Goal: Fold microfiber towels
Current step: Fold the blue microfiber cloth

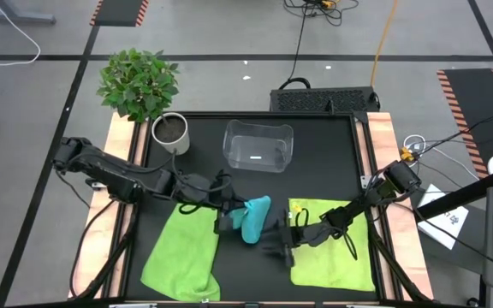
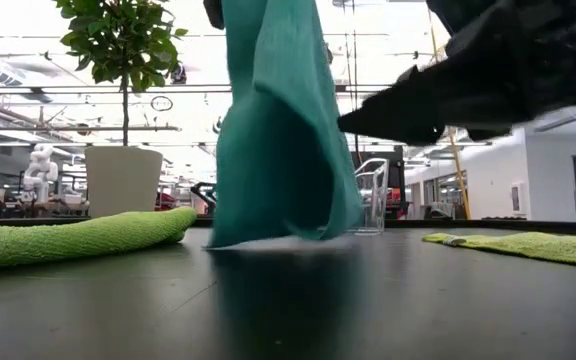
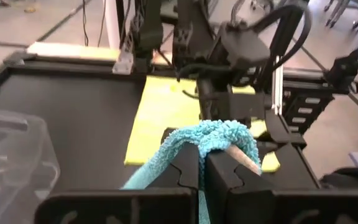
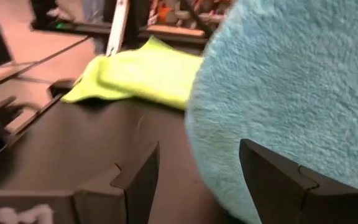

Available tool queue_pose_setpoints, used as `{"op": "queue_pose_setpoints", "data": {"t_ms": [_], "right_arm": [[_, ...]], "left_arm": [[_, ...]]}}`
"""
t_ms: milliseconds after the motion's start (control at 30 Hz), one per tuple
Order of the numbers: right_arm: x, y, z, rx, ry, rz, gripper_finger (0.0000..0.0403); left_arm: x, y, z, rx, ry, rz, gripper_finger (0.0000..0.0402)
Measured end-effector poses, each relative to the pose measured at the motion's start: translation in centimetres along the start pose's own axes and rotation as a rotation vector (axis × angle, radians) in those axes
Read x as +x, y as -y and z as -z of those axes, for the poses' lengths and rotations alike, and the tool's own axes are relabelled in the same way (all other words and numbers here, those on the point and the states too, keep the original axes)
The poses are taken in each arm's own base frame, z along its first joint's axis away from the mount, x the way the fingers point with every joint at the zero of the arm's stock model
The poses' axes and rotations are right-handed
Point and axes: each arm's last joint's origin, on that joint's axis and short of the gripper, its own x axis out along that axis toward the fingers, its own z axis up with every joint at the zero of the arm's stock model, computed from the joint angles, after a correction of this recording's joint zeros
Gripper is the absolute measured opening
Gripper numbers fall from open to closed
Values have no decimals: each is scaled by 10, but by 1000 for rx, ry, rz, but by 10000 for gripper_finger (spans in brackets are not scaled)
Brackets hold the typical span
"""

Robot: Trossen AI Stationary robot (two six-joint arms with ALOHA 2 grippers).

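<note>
A turquoise-blue microfiber towel [image 1: 255, 220] hangs at the table's middle, with my left gripper [image 1: 227, 218] shut on its bunched top. In the low view it hangs as a long drape [image 2: 278, 130]. My right gripper [image 1: 274, 242] stands open just to the right of it; in its wrist view the fuzzy cloth [image 4: 291, 93] fills the right side of the picture. One lime-green towel [image 1: 182, 252] lies rumpled at the near left. A second one [image 1: 332, 248] lies flat at the near right, under my right arm. My left gripper pinches a bunched fold at the turquoise towel's top [image 3: 219, 140] between its two shut fingers. It comes from the table's left, slanting a little downward. The towel hangs below the fingers, slack, with its lower edge [image 2: 268, 240] at the tabletop. My right gripper is open beside the hanging cloth; I cannot tell whether a finger [image 4: 278, 177] touches it.
A clear plastic bin [image 1: 258, 145] stands at the far middle, and a potted plant [image 1: 169, 133] at the far left. Bare black tabletop [image 1: 315, 171] lies between the bin and the towels. Wooden side rails [image 1: 383, 145] run along the table's left and right edges.
</note>
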Motion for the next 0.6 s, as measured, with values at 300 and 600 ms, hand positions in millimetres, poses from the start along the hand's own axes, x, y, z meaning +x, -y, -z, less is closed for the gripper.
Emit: {"op": "queue_pose_setpoints", "data": {"t_ms": [300,600], "right_arm": [[11,-3,-16,-58,8,135,215],[19,-3,-27,-63,18,190,215]], "left_arm": [[-2,0,-17,38,47,-25,4],[-1,-3,-18,41,51,-37,3]]}}
